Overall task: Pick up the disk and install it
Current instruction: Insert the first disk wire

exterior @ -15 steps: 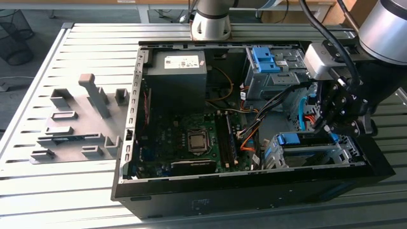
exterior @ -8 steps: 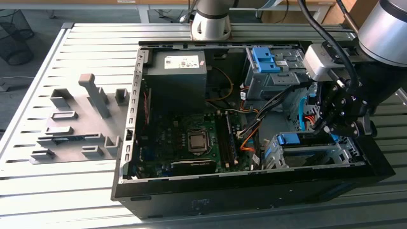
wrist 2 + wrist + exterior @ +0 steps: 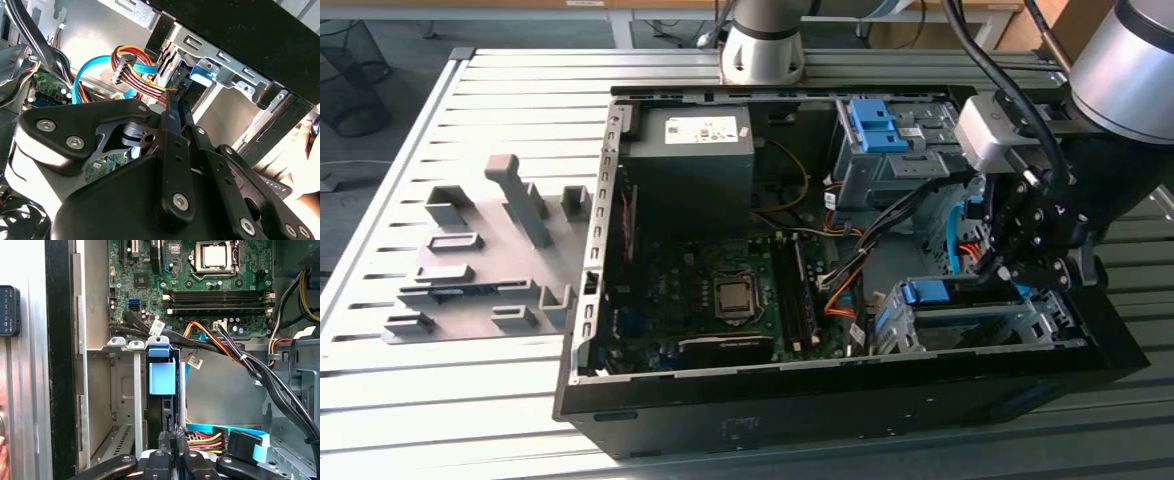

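The black linkage end effector (image 3: 1017, 262) sits at about four o'clock inside the open black computer case (image 3: 854, 400) on the slatted metal surface (image 3: 480, 400). Its fingers (image 3: 170, 437) are pressed together, pinching the edge of the blue-railed silver disk (image 3: 162, 377), which stands upright in the grey metal drive cage (image 3: 125, 390).

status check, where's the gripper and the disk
Gripper low inside the case, at the drive cage. Disk stands on edge in the cage slot, fingers closed on its end. Cable bundle close beside it.
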